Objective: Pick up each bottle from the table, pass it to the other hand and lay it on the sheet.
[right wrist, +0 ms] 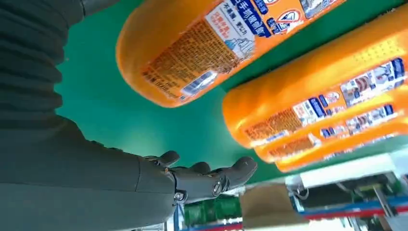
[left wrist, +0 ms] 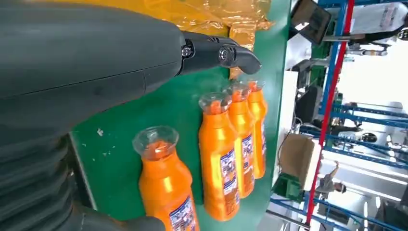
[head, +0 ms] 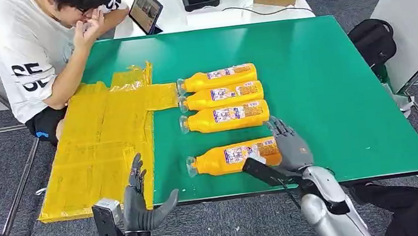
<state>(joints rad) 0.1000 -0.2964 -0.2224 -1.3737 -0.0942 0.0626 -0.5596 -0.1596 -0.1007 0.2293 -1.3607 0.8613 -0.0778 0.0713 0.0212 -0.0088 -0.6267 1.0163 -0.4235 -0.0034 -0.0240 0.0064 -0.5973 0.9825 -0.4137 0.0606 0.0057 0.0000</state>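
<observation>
You cannot read the label print on the nearest bottle [head: 232, 157]; it is too small. Its base end is hidden behind the right hand [head: 291, 147], so contact cannot be judged. In the left wrist view this bottle is cut off at the picture's lower edge. The yellow sheet [head: 99, 143] overhangs the table [head: 333, 80] edge.

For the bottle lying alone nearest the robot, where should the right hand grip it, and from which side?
Judging by its pose, grip the nearest bottle around its labelled base end, coming from the table's near-right side. It lies on its side, neck toward the yellow sheet, base beside the right hand, which is open. Green table separates it from the three other bottles, leaving finger room.
</observation>
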